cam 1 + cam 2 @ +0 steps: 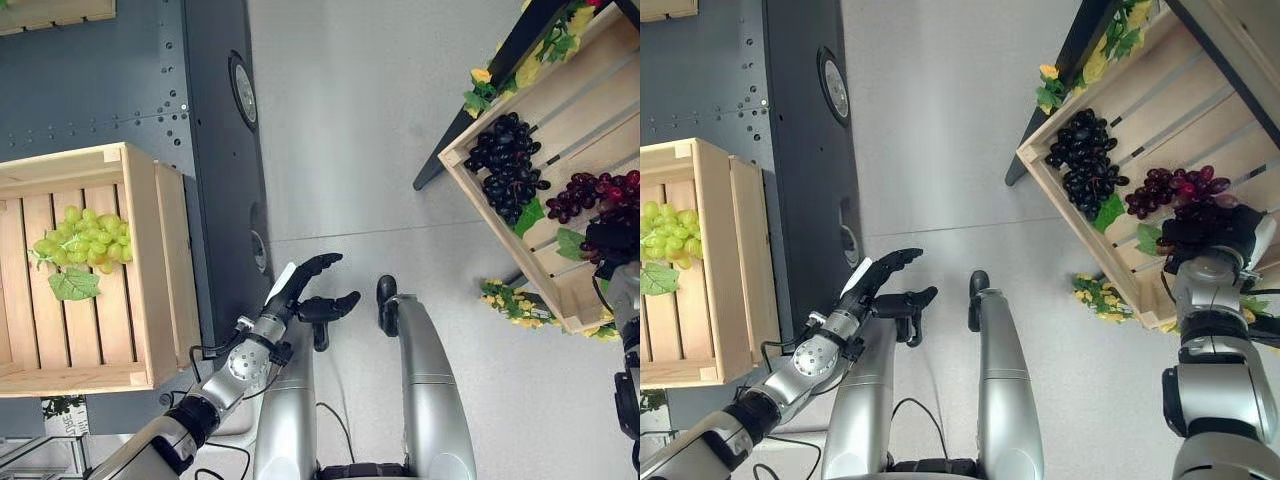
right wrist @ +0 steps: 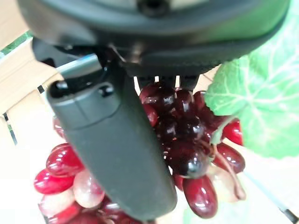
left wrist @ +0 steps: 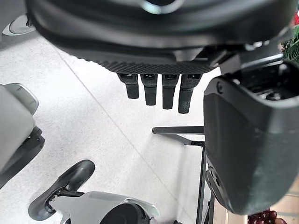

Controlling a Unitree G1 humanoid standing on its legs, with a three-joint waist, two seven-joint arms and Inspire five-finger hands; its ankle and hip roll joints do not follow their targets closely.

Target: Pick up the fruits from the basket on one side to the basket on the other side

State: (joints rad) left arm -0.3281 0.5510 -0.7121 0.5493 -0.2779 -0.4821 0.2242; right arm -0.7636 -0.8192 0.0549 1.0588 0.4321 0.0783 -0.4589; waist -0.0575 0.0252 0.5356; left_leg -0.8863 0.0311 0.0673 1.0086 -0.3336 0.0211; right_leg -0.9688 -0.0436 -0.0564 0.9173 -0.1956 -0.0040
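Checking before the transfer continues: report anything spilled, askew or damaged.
Nothing stands out. Green grapes lie in the left crate; black grapes and red grapes lie inside the right crate, right hand on them.

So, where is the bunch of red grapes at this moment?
The red grapes lie in the wooden crate on the robot's right, beside the black grapes, and the right hand is on them.

Two wooden crates flank a pale grey floor.
The left crate holds green grapes; the right crate holds dark bunches.
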